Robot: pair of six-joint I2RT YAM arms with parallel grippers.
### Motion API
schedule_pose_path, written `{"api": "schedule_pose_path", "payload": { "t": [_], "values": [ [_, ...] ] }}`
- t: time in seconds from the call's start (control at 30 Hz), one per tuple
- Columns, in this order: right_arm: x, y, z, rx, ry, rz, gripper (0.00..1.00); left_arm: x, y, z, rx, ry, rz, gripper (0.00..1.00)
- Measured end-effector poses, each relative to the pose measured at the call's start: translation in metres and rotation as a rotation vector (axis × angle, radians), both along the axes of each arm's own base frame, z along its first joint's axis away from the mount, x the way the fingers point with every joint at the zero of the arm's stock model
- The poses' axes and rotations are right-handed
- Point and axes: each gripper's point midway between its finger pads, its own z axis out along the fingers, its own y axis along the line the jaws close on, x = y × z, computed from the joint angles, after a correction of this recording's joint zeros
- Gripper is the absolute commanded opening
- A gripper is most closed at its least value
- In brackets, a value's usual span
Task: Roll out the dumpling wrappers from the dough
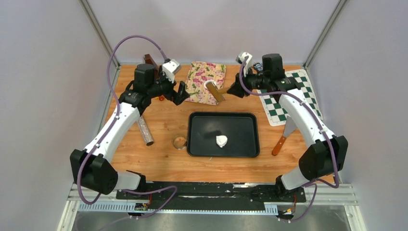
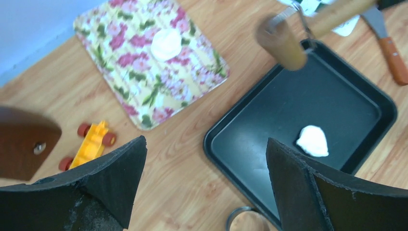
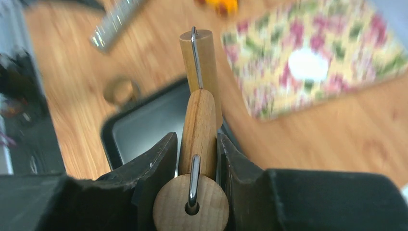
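Observation:
One dumpling wrapper (image 1: 210,83), a small round white disc, lies on the floral mat (image 1: 201,72); the left wrist view shows the wrapper (image 2: 166,43) too. An irregular white dough lump (image 1: 221,141) sits in the black tray (image 1: 245,120). My right gripper (image 1: 234,90) is shut on the handle of a wooden roller (image 1: 216,92), held above the mat's near right corner. In the right wrist view the roller (image 3: 198,62) sticks out between the fingers (image 3: 159,154). My left gripper (image 1: 181,93) hangs open and empty left of the mat, over bare wood (image 2: 206,142).
A clear ring cutter (image 1: 180,142) stands just left of the tray. A metal rod (image 1: 145,131) lies further left. A small orange toy car (image 2: 91,142) sits near the left gripper. A spatula (image 1: 284,137) and a checkered mat (image 1: 288,98) lie to the right.

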Motion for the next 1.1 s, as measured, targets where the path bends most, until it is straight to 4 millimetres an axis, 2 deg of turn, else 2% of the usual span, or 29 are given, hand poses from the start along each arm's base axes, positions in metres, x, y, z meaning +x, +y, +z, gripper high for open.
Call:
{"api": "schedule_pose_path", "payload": {
  "t": [0.07, 0.13, 0.2, 0.3, 0.37, 0.47, 0.6, 0.73, 0.9, 1.1],
  "values": [
    [-0.011, -0.013, -0.038, -0.129, 0.038, -0.011, 0.00, 0.003, 0.014, -0.015, 0.010, 0.029, 0.031, 1.00],
    [-0.031, -0.025, -0.078, -0.275, 0.082, 0.010, 0.00, 0.003, 0.018, -0.029, 0.022, 0.061, 0.039, 1.00],
    [-0.055, -0.032, -0.109, -0.412, 0.111, 0.060, 0.00, 0.004, 0.017, -0.041, 0.031, 0.089, 0.037, 1.00],
    [-0.102, -0.012, -0.127, -0.561, 0.059, 0.225, 0.00, 0.012, 0.015, -0.061, 0.051, 0.132, 0.045, 1.00],
    [-0.125, -0.002, -0.133, -0.640, 0.000, 0.313, 0.00, 0.019, 0.018, -0.075, 0.071, 0.158, 0.076, 1.00],
    [-0.149, 0.009, -0.138, -0.735, -0.086, 0.406, 0.00, 0.025, 0.023, -0.092, 0.098, 0.181, 0.117, 1.00],
    [-0.157, 0.008, -0.144, -0.862, -0.174, 0.445, 0.00, 0.026, 0.025, -0.105, 0.144, 0.180, 0.158, 1.00],
    [-0.155, 0.005, -0.149, -0.955, -0.217, 0.439, 0.00, 0.019, 0.009, -0.118, 0.200, 0.168, 0.140, 0.99],
    [-0.153, 0.000, -0.167, -1.047, -0.206, 0.442, 0.00, 0.015, -0.009, -0.137, 0.254, 0.175, 0.115, 0.96],
    [-0.153, -0.004, -0.182, -1.064, -0.198, 0.438, 0.00, 0.014, -0.007, -0.155, 0.296, 0.195, 0.123, 0.89]
  ]
}}
